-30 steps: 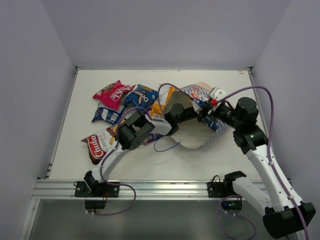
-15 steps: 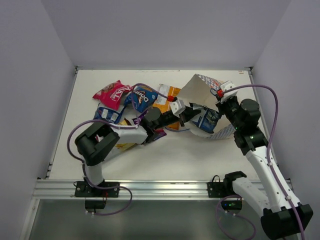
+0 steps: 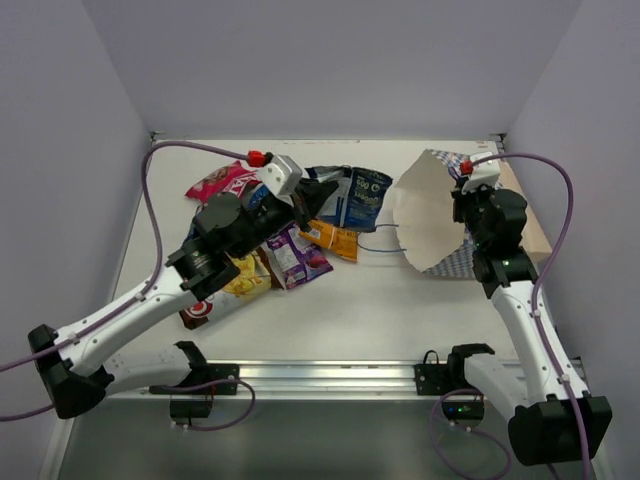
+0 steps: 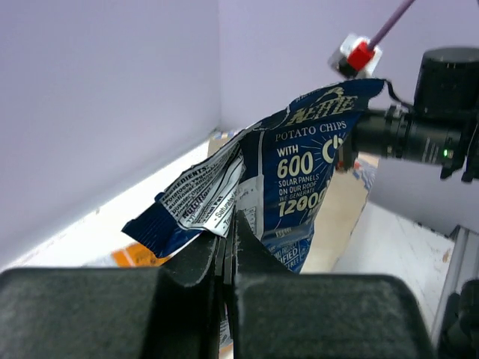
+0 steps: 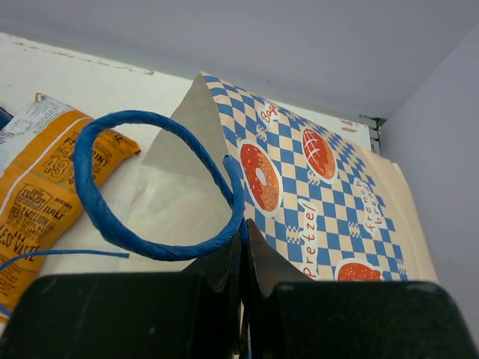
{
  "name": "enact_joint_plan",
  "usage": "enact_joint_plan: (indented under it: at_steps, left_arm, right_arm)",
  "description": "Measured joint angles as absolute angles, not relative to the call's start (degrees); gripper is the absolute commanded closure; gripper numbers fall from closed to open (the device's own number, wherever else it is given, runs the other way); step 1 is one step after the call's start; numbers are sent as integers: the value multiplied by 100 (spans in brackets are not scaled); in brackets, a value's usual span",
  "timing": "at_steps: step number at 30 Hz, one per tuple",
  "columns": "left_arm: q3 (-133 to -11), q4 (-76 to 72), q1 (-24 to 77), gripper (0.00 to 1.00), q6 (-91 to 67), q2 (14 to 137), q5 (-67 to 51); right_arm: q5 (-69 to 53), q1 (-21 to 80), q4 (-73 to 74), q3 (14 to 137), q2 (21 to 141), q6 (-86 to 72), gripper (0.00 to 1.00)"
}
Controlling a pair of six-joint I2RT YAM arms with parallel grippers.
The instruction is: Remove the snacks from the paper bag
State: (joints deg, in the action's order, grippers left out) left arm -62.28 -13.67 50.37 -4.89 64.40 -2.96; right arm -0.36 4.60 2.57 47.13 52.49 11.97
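My left gripper (image 3: 316,193) is shut on a dark blue potato chips packet (image 3: 357,197) and holds it above the table, left of the paper bag (image 3: 428,215). In the left wrist view the jaws (image 4: 230,224) pinch the packet's (image 4: 307,172) lower edge. My right gripper (image 3: 463,210) is shut on the bag's rim by a blue cord handle (image 5: 97,217) and holds the bag up, cream inside facing left. The checkered outside (image 5: 322,202) shows orange-red logos. Pink-red (image 3: 220,183), purple (image 3: 296,256), orange (image 3: 335,240), yellow (image 3: 246,276) and red-brown (image 3: 199,306) packets lie on the table.
The packets are piled on the table's left half, partly under my left arm (image 3: 150,300). A loose blue cord (image 3: 378,240) trails from the bag. An orange packet (image 5: 41,187) lies beside the bag's mouth. Walls close in at the back and both sides.
My left gripper pulled away from the bag's mouth, up and to the left, with the dark blue packet in it. My right gripper drew the bag right.
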Motion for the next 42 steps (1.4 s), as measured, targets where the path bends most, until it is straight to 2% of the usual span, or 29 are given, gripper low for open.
enact_joint_plan:
  at_steps: [4,8,13,17,19,22,23,25,26,28,37,40,41,42]
  left_arm:
    - [-6322,108,5033,100,-701,5953,-187]
    - [-5896,1175,5033,100,-1039,5964,-436]
    - [-5159,2034,5030,100,-1249,6514,-821]
    - [-5043,2222,5000,100,-1236,7314,-939]
    - [-5046,2174,4943,97,-1210,7658,-965]
    - [-5124,2104,4792,73,-1070,8267,-921]
    - [-5201,2091,4753,51,-1020,8464,-886]
    - [-5400,2084,4694,35,-917,8807,-823]
    - [-5518,2091,4683,16,-880,8936,-797]
    - [-5771,2112,4678,0,-790,9083,-755]
    - [-6947,2248,4676,0,-790,8720,71]
    - [-7199,2246,4652,0,-827,8379,591]
    - [-7255,2246,4619,0,-845,8241,762]
    - [-7303,2246,4576,0,-860,8112,945]
  right_arm:
    - [-32,390,303,4803,5352,939,100]
    - [-30,327,408,5094,5485,681,100]
    - [5,290,604,5627,5673,309,100]
    - [34,252,781,6097,5907,-84,100]
    - [34,239,875,6324,6062,-294,100]
    - [32,220,1000,6617,6300,-617,100]
    - [34,211,1020,6687,6375,-738,100]
    - [30,165,1048,6766,6504,-963,100]
    - [23,139,1066,6781,6571,-1072,100]
    - [-75,-25,1098,6781,6718,-1278,100]
    - [-534,-1100,913,6403,7352,-1955,100]
    - [-587,-1208,823,6342,7382,-2010,86]
    - [-602,-1214,805,6340,7382,-2016,68]
    - [-607,-1212,792,6340,7380,-2029,59]
